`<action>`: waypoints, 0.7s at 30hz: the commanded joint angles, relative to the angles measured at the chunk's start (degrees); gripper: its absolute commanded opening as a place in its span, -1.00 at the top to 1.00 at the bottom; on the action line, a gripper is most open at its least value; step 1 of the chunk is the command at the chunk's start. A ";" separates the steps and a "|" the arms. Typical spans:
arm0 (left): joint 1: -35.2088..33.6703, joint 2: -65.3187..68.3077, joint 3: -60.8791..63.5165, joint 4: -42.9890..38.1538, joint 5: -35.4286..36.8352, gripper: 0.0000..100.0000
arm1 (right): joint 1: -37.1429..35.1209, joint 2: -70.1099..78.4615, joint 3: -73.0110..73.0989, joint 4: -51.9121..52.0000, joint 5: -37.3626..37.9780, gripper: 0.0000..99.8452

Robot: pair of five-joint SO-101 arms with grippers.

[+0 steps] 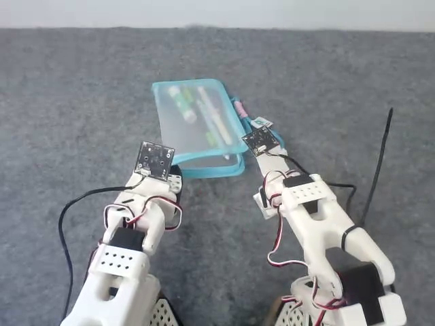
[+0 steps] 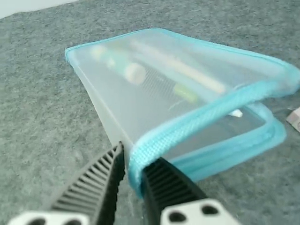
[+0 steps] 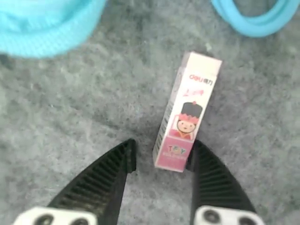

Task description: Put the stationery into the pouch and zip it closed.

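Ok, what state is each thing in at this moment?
pouch: unzipped, lying on the table, mouth edge lifted.
pens: inside the pouch.
eraser: outside the pouch, flat on the table.
left gripper: shut on the pouch's zip edge.
right gripper: open, straddling the eraser.

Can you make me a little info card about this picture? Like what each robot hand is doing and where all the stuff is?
pouch: see-through with blue edging, lying flat, unzipped
inside the pouch: pens
left gripper: fingers pinched on the pouch's blue edge at a corner
right gripper: fingers open, one on each side of the pink-and-white box
pink-and-white box: probably an eraser, lying on the grey table beside the pouch, not in it yet
left to do: box into the pouch, then zip it
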 commanded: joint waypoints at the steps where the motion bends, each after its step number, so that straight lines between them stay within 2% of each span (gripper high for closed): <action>1: -1.05 0.00 -0.48 -0.79 0.09 0.98 | -0.04 -2.33 -0.35 -1.10 0.00 0.92; 3: -0.79 0.00 -0.48 -0.79 0.09 0.98 | -0.04 -2.68 -0.35 -1.10 0.00 0.99; 9: -0.70 0.00 -0.48 -0.79 0.09 0.98 | 0.04 -3.56 -0.62 0.40 0.09 0.99; 14: -0.70 0.00 -0.57 -0.88 0.00 0.98 | 1.89 -14.20 -3.78 13.67 -0.18 0.99; 18: -0.62 0.00 -0.57 -1.76 0.00 0.98 | 0.40 -26.86 -3.60 23.69 0.35 0.99; 21: -0.79 0.00 -0.48 -2.46 0.00 0.98 | -1.80 -35.91 -3.78 30.46 6.07 0.99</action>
